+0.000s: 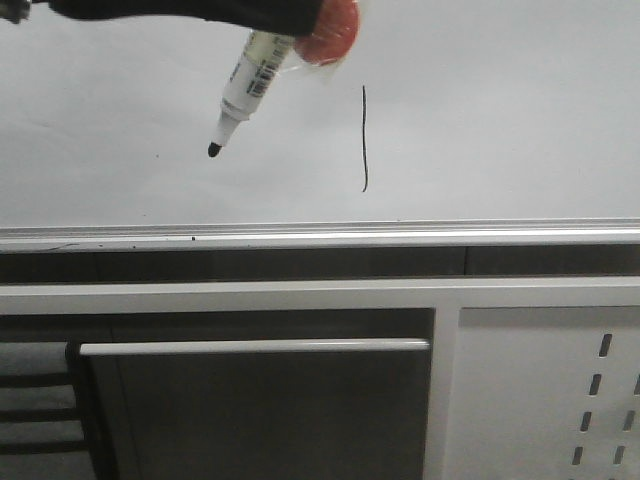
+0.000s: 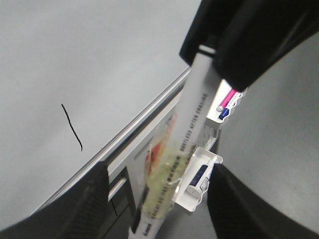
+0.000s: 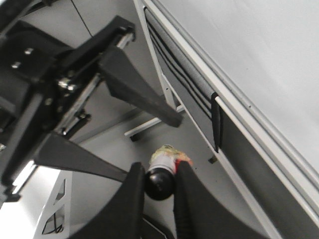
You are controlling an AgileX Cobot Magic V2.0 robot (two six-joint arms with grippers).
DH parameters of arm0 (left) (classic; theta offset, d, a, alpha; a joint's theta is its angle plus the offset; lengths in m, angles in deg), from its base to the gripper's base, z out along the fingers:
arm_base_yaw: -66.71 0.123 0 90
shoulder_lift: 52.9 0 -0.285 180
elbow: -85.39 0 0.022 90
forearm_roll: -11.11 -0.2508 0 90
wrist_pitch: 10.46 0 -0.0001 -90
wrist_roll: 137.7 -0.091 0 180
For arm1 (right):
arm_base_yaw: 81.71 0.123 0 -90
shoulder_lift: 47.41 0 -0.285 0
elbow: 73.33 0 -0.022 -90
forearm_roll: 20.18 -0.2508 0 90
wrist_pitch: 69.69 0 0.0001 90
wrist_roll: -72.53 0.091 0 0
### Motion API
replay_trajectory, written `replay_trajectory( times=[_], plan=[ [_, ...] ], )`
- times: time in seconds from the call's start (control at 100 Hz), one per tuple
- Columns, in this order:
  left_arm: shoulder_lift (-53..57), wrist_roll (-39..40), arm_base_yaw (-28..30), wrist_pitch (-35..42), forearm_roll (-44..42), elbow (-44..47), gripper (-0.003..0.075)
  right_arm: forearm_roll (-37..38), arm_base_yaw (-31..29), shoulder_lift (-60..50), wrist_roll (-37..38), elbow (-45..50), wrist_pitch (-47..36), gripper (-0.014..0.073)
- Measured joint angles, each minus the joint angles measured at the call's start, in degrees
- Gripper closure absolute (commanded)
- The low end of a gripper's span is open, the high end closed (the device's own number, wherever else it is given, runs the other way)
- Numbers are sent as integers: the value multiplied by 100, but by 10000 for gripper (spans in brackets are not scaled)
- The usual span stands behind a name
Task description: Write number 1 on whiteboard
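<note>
Marker lifted off the whiteboard point(image 1: 500, 120), stroke drawn.

Left of the number 1 point(image 1: 365, 140), the marker point(image 1: 245, 85) slants down-left, tip off the stroke and apparently clear of the board. The left end effector point(image 2: 159, 199) has fingers apart beside a marker barrel. The right end effector point(image 3: 159, 184) is clamped on the marker's rear end. The 1 runs vertically above the rail point(image 1: 320, 238); judged complete, the right arm nearest.
</note>
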Motion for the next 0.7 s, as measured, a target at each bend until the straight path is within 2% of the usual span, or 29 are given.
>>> replay_trajectory(
  times=[0.11, 0.42, 0.54, 0.7],
  plan=[
    [-161, 0, 0, 41, -38, -71, 407, 3, 0, 0, 15, 0, 158, 645],
    [-348, -61, -27, -11, -162, -127, 741, 51, -4, 11, 15, -9, 111, 645],
    [-348, -88, -51, -11, -198, -135, 741, 51, -4, 11, 15, -13, 97, 606],
    [-348, -98, -51, -21, -201, -135, 741, 137, -4, 11, 45, -22, 22, 379]
  ],
)
